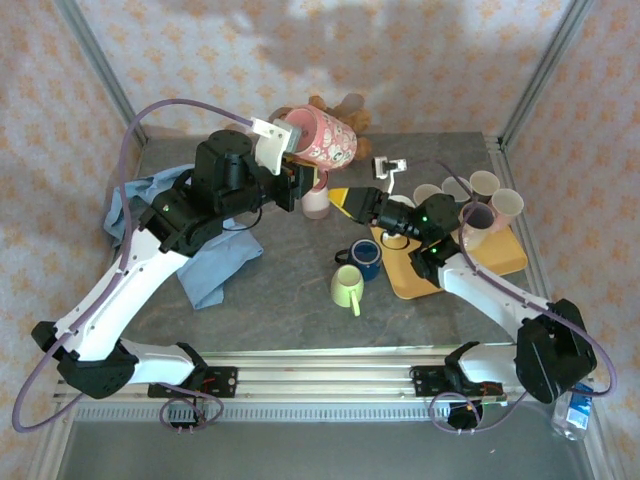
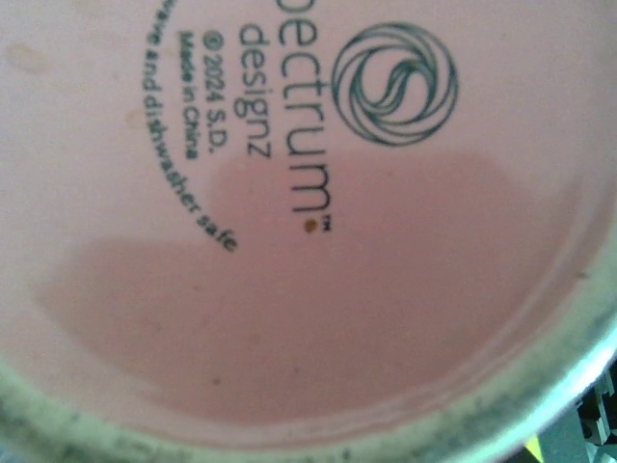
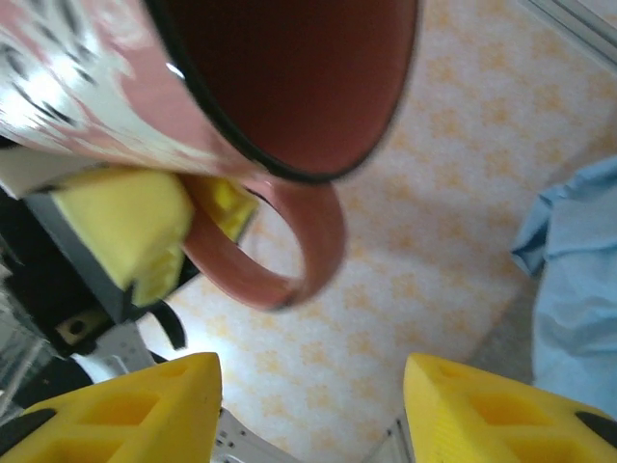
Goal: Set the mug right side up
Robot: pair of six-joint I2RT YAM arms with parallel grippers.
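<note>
Pink mug (image 1: 325, 140) (image 2: 308, 289) (image 3: 289, 68) is off the surface (image 1: 280, 315), held in the air at the back centre, tipped on its side; base faces the left tool (image 1: 283, 143), mouth faces the right tool (image 1: 350, 202) (image 3: 310, 371).

Left tool is closed on the mug at its base end; left wrist view looks straight at the printed underside of the mug.

Right tool sits just below and in front of the mug, not touching it; jaws stand well apart with nothing between them; in the right wrist view the mug's handle hangs down above the gap between the two yellow fingers (image 3: 125, 410); the left tool's yellow pads grip the handle.

Counts:
- 1 pink mug in the air
- 2 mugs on the surface near the tray: blue mug (image 1: 365, 258), pale green mug (image 1: 347, 287)
- 1 yellow tray (image 1: 505, 258) on the right, about 5 cups (image 1: 485, 184) on or by it; exact number is hard to tell
- 1 blue cloth (image 1: 205, 265) on the left
- 1 plush toy (image 1: 345, 108) behind the pink mug
</note>
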